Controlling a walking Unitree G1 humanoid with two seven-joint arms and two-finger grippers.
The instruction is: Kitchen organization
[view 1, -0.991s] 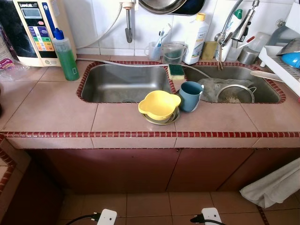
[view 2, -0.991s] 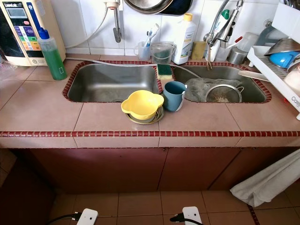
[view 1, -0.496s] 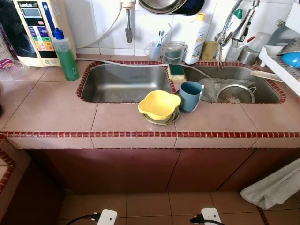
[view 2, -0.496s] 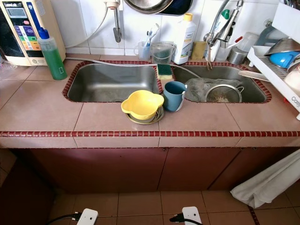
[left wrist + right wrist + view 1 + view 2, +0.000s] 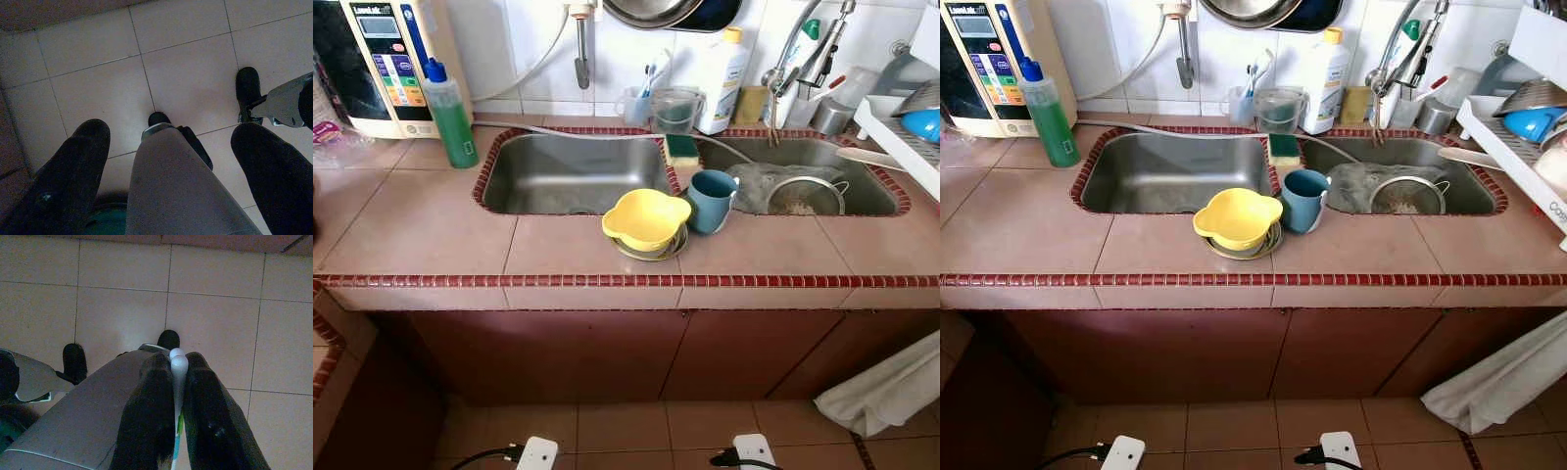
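My head pair looks forward and down on the counter and double sink, sharing it; both wrist cameras face the floor, seemingly from near knee height.

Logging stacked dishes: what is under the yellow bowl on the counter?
The yellow plastic bowl sits on a shallow metal dish, whose rim shows around it. The dish's inside is covered by the bowl, so any contents cannot be seen.

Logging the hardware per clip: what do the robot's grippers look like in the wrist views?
Each gripper has two long, thick black fingers with rounded tips. The left gripper shows fingers with a dull matte surface; the right gripper has the same black fingers.
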